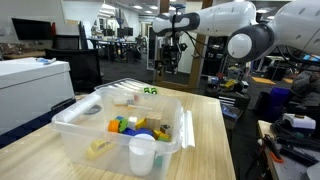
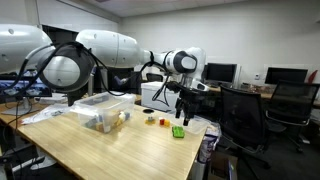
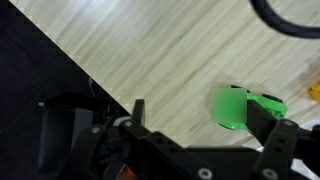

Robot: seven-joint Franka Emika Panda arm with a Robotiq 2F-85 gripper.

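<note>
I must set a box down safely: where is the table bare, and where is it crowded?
Widest bare patch: the wooden table between the clear plastic bin and the edge nearest the camera, in an exterior view. Crowded: the end corner, where the green toy and small blocks lie, with the open hand just above the toy.

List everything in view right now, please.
green toy: one, bright green, on table near its edge, beneath the jaws
yellow piece: one, yellow, beside green toy
clear bin: one, transparent, mid-table
blocks: several, mixed colours, inside bin
cup: one, white, at bin's near corner
table: one, light wood, under everything
office chairs: at least two, black, beside table
monitors: several, dark, background desks
arm: one, white, reaching over table edge
jaws: one pair, black, open, above green toy, apart from it
</note>
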